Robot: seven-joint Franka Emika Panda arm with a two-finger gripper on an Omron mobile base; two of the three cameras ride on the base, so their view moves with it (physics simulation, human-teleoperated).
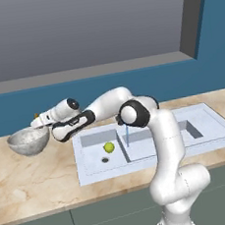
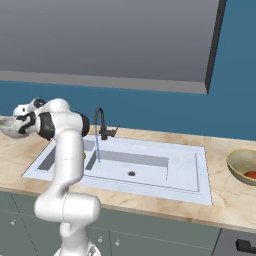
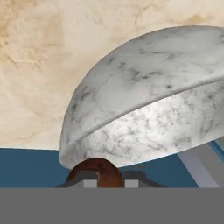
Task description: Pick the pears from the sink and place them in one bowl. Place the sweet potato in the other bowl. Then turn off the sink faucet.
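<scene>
While clamped between the shut jaws of the gripper [image 3: 103,181], brown pear [image 3: 97,169] hung just above the rim of the grey bowl [image 1: 28,140] on the counter [image 1: 38,182] left of the sink [image 1: 148,150]. Yellow-green pear [image 1: 108,147] lay in the left basin. Faucet [image 2: 101,124] ran water. Sweet potato [image 2: 251,174] sat in the other bowl [image 2: 240,167], far right.

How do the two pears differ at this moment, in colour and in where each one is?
Colour: the brown pear is dark reddish brown; the yellow-green pear is bright.
Place: the brown pear sits between the fingertips of the gripper, close by the grey bowl on the counter; the yellow-green pear lies loose in the left basin of the sink, near its drain.
Shared: both are small and roundish, and neither is in a bowl yet.
</scene>
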